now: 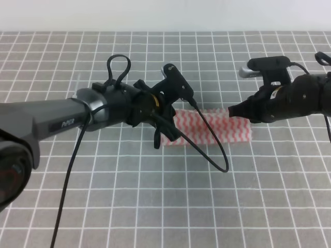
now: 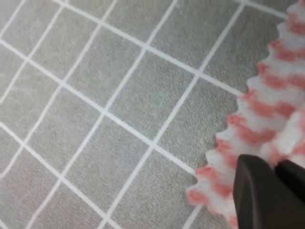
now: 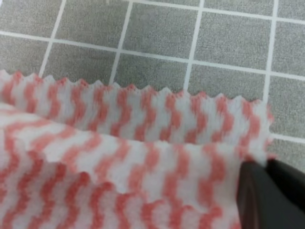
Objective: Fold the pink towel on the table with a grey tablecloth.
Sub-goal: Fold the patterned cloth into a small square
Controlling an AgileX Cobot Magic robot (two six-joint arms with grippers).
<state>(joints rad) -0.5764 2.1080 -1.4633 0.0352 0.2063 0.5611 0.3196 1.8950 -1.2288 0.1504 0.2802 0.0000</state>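
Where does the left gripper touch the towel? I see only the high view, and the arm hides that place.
Observer: The left gripper sits on a corner of the towel, just inside its zigzag edge.
Operator: And is the fold even at the right end?
Observer: No. The right wrist view shows a strip of the lower layer beyond the upper layer's edge.
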